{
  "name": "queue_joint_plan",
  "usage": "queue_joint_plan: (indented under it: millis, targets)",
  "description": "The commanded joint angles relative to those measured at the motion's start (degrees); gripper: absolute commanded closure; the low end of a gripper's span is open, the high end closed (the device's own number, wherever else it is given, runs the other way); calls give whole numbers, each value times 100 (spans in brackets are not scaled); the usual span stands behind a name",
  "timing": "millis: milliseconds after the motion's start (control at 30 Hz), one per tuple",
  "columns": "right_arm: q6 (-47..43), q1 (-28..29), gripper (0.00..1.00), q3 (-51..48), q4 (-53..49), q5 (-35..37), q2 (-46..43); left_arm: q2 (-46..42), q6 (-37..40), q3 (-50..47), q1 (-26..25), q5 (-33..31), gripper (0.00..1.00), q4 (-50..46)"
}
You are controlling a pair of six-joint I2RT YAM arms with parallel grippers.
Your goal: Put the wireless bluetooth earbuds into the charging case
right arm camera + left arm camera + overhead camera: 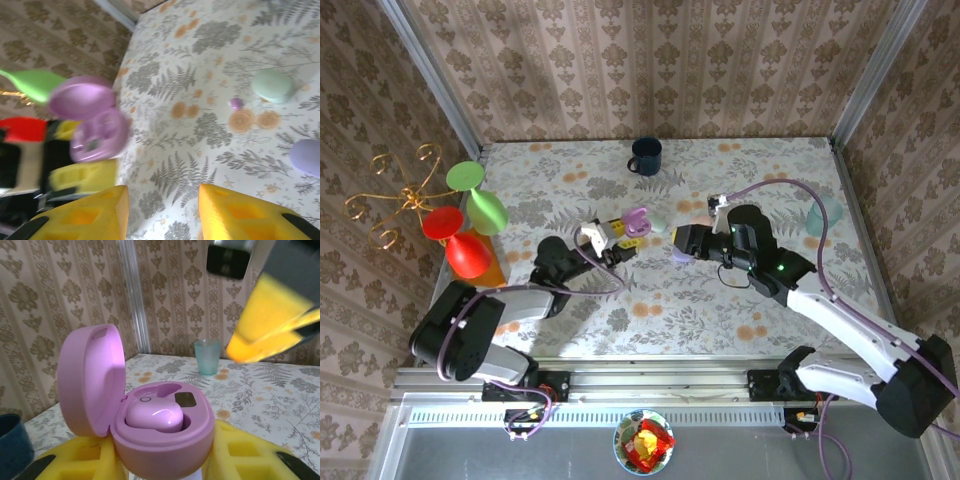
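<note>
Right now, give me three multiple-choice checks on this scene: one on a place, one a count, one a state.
1. The blue mug stands:
A) at the far edge of the table
B) by the near rail
C) on its side at the right edge

2. The open pink case holds:
A) no earbud
B) one earbud
C) two earbuds

3. The right hand is:
A) open and empty
B) shut on an earbud
C) shut on the mug

Answers:
1 A, the overhead view shows the mug upright near the far edge.
2 B, one pink earbud fills a socket and the socket beside it is bare.
3 A, its yellow fingers stand apart with nothing between them.
</note>
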Motion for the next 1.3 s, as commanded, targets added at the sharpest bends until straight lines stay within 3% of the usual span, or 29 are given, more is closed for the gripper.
queue_joint_plan:
  millis: [0, 367, 667, 1100, 1267]
  targets:
    - [281, -139, 57, -99, 545, 153, 513, -364, -155, -219, 109, -63, 68, 217]
    - [104, -111, 57, 1357, 489, -284, 3511, -899, -340, -402, 136, -51, 69, 182]
    - [-34, -78, 60, 2761, 257, -563, 5291, -882, -338, -447, 127, -43, 69, 190]
    - [-203, -83, 64, 3757, -109, -618, 6393, -793, -342, -468, 92, -3, 69, 191]
    - [-194, -83, 72, 3821, -220, -618, 6457, -750, -385, -446, 83, 51, 69, 193]
